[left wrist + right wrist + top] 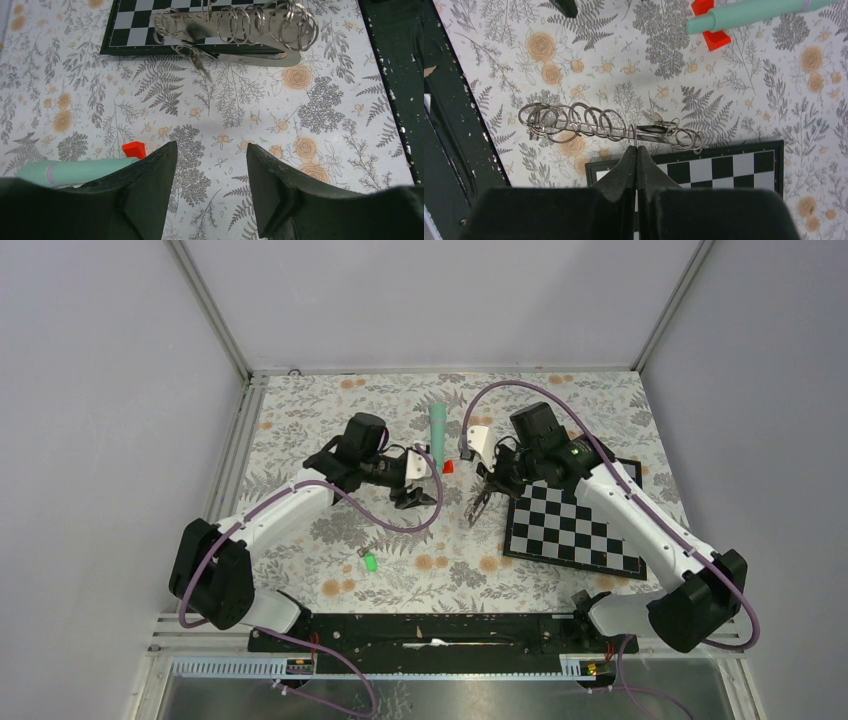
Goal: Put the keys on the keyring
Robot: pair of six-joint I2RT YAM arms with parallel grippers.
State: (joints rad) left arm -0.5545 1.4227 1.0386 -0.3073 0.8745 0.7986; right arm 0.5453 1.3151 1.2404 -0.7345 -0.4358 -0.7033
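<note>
Your right gripper [636,149] has its fingers pressed together on the keyring [589,127] — a flat strip strung with wire loops, with its long axis lying crosswise to those fingers. The green-headed key [369,561] lies on the table [300,420], on the left arm's side and closer to the near edge. The left gripper [211,147], fingers spread and empty, is the nearer one — though it points away from the key.

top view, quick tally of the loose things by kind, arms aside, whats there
keys: 2, a green-headed key lying on the table and a darker key hanging at the rings
keyring: 1, a strap carrying wire rings
teal stick: 1
checkerboard: 1
red holder: 1
total: 6
</note>
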